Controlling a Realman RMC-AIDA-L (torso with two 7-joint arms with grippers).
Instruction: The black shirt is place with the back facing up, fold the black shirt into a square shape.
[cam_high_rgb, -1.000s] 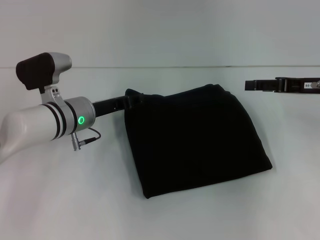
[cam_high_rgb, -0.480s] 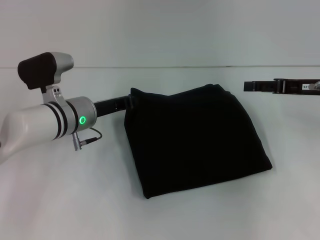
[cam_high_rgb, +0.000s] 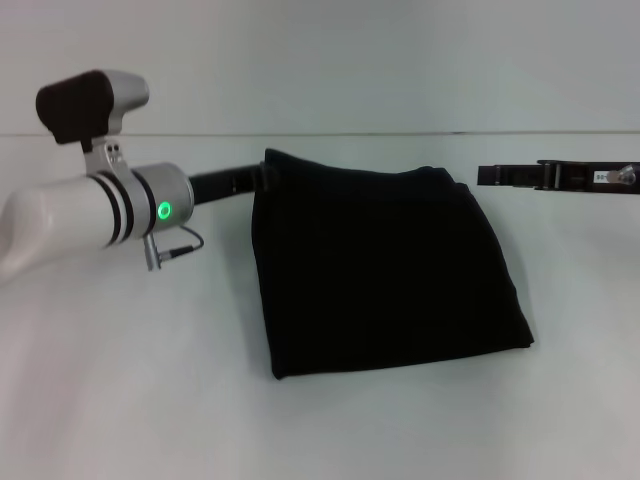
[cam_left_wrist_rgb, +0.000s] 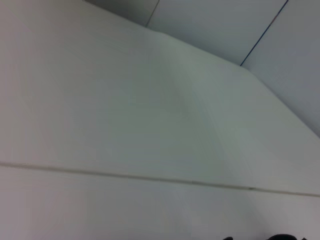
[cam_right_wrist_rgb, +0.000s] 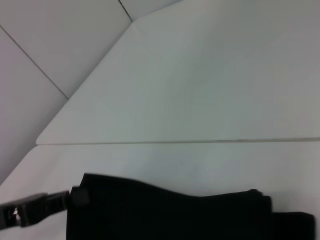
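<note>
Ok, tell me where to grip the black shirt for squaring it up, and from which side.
Take the black shirt at its far-left corner, where the left pincer already sits, coming in from the robot's left. The folded layers bunch there into an edge thick enough to pinch, and that corner stands slightly raised. The right pincer hangs apart, beyond the far-right corner, probably too far to help without moving in.

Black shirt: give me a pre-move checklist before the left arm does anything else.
1. Black shirt folded to a compact, roughly square block: ok.
2. Shirt lying on the white table except for its raised far left corner, no edge hanging off: ok.
3. Left gripper at the shirt's far left corner, jaws shut on the cloth: ok.
4. Right gripper apart from the shirt, off its far right corner: ok.
5. Folded edges straight: not ok, the far edge is wavy and the sides slant.
</note>
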